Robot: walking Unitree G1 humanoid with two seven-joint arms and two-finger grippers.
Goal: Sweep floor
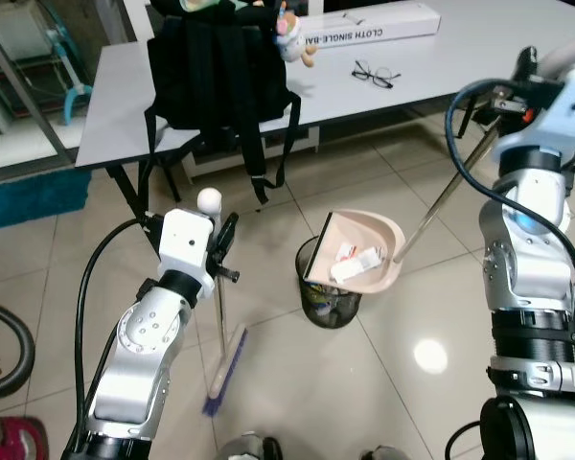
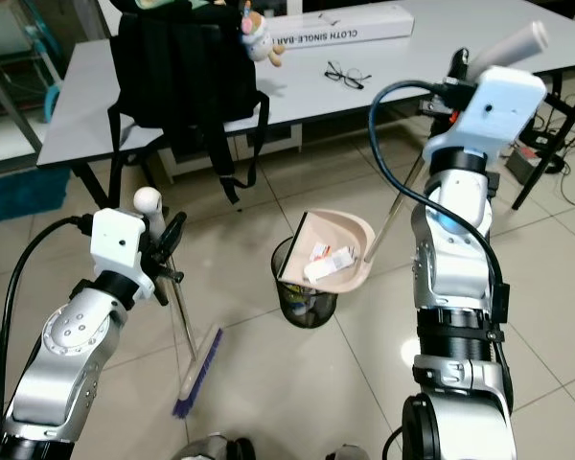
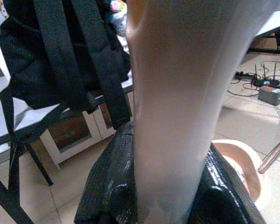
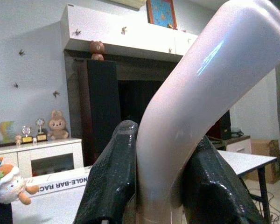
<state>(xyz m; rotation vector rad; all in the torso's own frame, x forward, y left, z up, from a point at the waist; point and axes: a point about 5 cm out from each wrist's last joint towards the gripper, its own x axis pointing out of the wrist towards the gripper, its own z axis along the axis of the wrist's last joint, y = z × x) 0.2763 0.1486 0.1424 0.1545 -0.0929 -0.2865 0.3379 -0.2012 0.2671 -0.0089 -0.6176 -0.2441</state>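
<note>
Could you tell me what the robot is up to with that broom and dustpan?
It is emptying sweepings. The right hand grips the dustpan handle, tilting the pan over the mesh bin; paper scraps sit in the pan. The left hand holds the broom upright, its bristles on the floor beside the bin.

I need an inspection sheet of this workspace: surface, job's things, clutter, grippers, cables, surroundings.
Surface: tiled floor, glossy.
Job's things: dustpan tilted over the mesh bin, litter inside; broom with bristles on the floor.
Clutter: black backpack, glasses and long box on the grey table.
Grippers: left gripper shut on the broom handle; right gripper shut on the dustpan handle.
Cables: black cables on both arms.
Surroundings: blue rug.
</note>
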